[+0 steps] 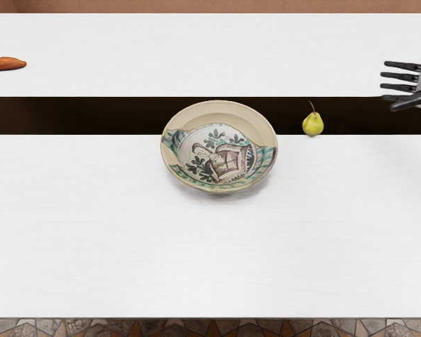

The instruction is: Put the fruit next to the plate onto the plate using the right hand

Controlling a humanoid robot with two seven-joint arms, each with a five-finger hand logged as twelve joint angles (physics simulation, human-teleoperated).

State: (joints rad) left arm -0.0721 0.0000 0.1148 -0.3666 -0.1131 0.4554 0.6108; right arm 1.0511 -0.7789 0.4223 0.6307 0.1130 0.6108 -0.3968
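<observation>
The pear [312, 124] stands upright, stem up, a little to the right of the plate [219, 145], near its rim but not touching it. It sits right at the far edge of the near table [210, 239], where a dark gap opens behind both pear and plate. The plate holds nothing; only its painted pattern shows. Further right of the plate, past the pear and higher up, the right hand [412, 84] pokes in from the side with its dark fingers [400, 67] spread apart and holding nothing, well clear of the fruit. Far to the plate's left, on the back table [196, 53], lies a reddish-brown vegetable [5, 64]. From where I stand, nothing is done yet: reach, grasp, carry and set-down all remain.
</observation>
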